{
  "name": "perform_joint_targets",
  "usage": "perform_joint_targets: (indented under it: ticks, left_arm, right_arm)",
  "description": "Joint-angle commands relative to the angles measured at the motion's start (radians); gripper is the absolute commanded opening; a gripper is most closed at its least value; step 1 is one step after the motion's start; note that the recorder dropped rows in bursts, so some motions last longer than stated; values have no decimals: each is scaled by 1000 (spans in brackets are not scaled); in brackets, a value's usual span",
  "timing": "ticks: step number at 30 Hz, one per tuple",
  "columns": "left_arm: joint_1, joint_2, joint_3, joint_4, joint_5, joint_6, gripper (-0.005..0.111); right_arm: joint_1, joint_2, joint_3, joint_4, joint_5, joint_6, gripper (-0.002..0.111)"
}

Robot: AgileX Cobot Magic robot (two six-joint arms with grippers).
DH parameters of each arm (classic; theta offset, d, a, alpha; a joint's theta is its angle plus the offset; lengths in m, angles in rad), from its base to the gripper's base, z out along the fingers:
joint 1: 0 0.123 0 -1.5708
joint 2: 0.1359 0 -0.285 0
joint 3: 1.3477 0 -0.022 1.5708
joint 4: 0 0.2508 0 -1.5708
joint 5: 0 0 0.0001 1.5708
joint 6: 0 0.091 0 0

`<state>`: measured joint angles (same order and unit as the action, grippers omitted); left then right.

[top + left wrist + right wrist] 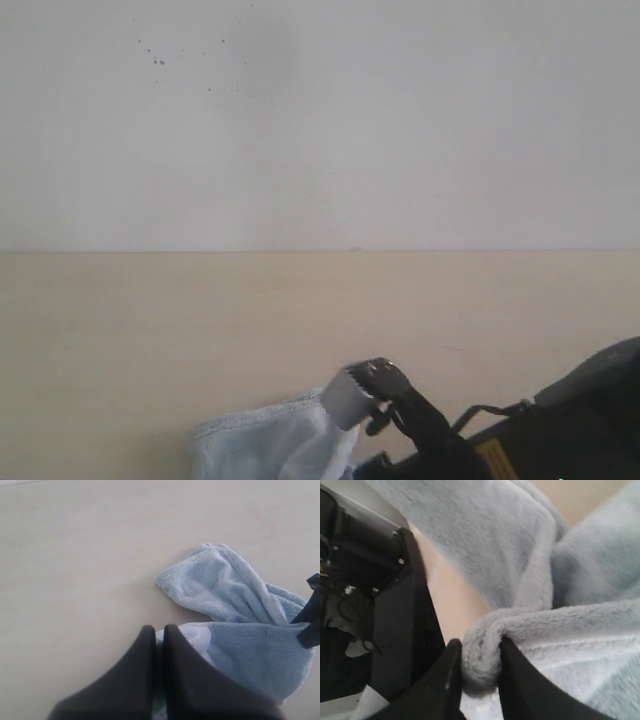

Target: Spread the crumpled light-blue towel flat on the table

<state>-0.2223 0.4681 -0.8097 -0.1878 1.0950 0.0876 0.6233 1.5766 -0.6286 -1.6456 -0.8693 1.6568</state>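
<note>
The light-blue towel [265, 445] lies crumpled on the beige table [200, 320] at the near edge of the exterior view, partly cut off. In the left wrist view its folds [235, 595] bunch beside my left gripper [159, 630], which is shut with no cloth between its black fingers. My right gripper [480, 647] is shut on a thick rolled fold of the towel [520, 545], a finger pressing each side. The right arm [420, 420] reaches the towel's right end from the lower right. The left gripper is out of the exterior view.
A plain white wall [320, 120] with small dark specks rises behind the table. Bare tabletop [75, 555] stretches left of and beyond the towel. The left arm's black body [395, 605] stands close beside the right gripper.
</note>
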Motion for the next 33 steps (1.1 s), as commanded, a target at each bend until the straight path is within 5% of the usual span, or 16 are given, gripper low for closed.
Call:
perform_joint_targets:
  ticks: [1,7,18,23,33]
  left_arm:
    - [0,-8,-2,-14,-10,4,4]
    - [0,-8,-2,-18,-18,4,4]
    - [0,-8,-2,-59,-14,4,4]
    - [0,-8,-2,-64,8,4,4]
    - [0,-8,-2,-66,4,8,4]
  right_arm:
    - [91,-8,-91,18,5,7,23]
    - [256,-4,-180,-56,224,64,23]
    - [351,63,-220,-99,230,101,29]
    - [305,48,-223,-99,368,139,74]
    - [82,48,-221,-99,369,156,65]
